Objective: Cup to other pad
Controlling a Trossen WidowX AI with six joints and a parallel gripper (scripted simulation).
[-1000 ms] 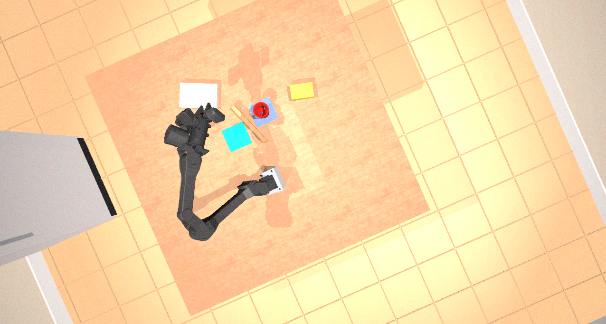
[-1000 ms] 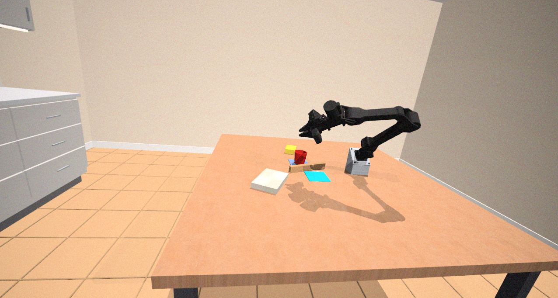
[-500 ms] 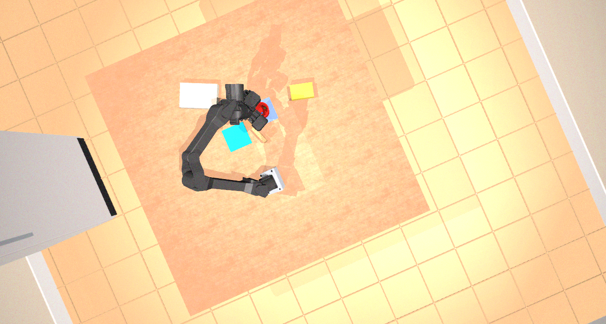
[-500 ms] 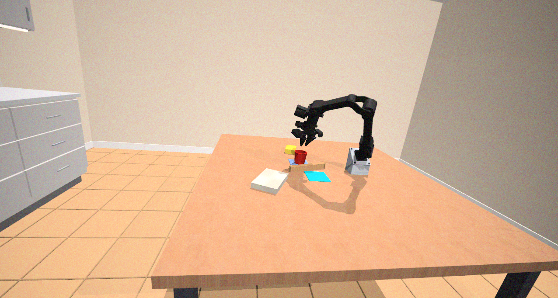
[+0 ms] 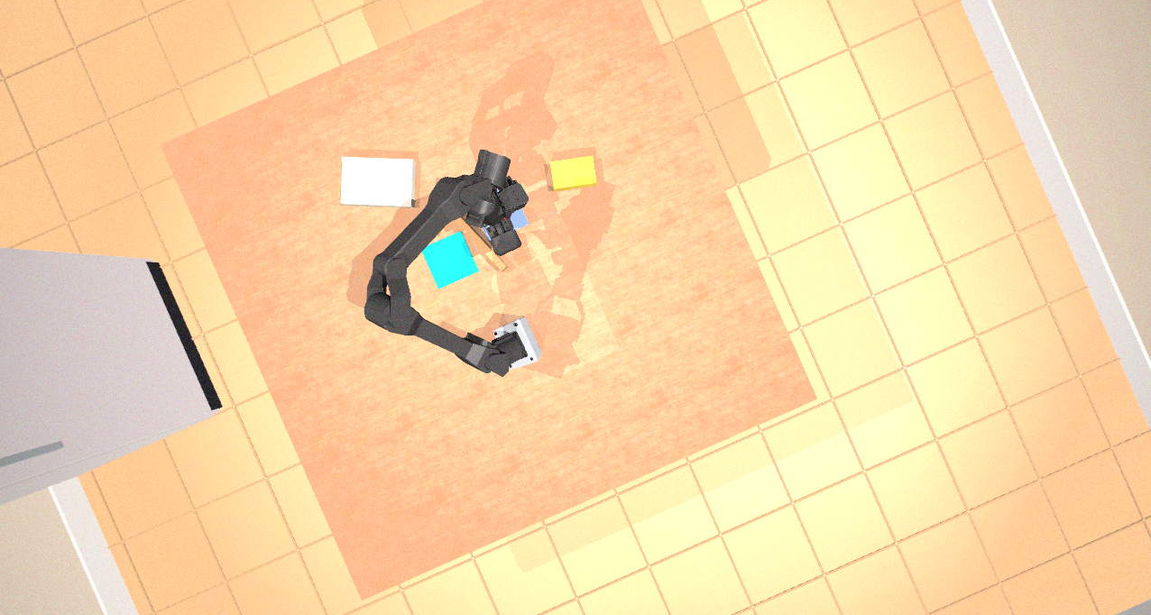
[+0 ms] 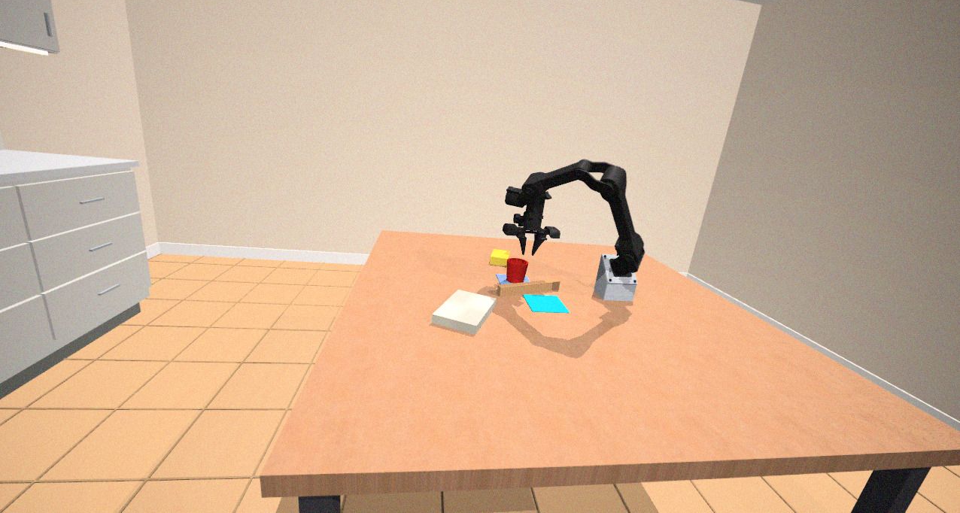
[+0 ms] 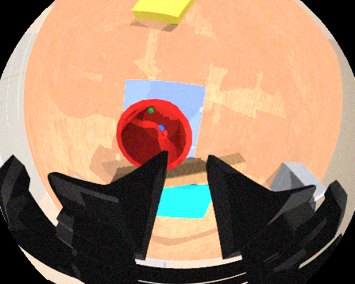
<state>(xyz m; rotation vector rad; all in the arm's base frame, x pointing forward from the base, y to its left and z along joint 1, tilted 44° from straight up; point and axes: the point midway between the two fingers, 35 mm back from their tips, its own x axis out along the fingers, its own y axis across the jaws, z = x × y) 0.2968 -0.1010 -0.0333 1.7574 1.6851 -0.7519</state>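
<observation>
1. Looking down through the wrist view, we see the red cup (image 7: pixel 154 134) standing upright on the pale blue pad (image 7: pixel 189 97), with a green, a blue and a red marble inside it.
2. We find the gripper (image 6: pixel 533 246) hanging above the cup, its two dark fingers pointing down and not touching the rim in the exterior view.
3. We read the pincer as partly narrowed with nothing between the fingers; a gap shows between the tips, and the cup sits beyond them rather than inside.
4. We note the cyan pad (image 6: pixel 545 303) lying flat on the table (image 6: pixel 604 409), on the near side of a wooden bar (image 6: pixel 528 286) that lies between the two pads.
5. From the top view the arm (image 5: pixel 402 257) bends around the left of the cyan pad (image 5: pixel 448 260), and its wrist covers the cup, so only a corner of the blue pad (image 5: pixel 520 220) shows there.
6. We see a yellow block (image 6: pixel 499 256) beyond the cup and a white block (image 6: pixel 463 311) nearer the camera, both apart from the pads.
7. The arm's grey base (image 6: pixel 607 288) stands on the table to the right of the cyan pad in the exterior view.
8. A white drawer cabinet (image 6: pixel 60 241) stands on the tiled floor at the left.
</observation>
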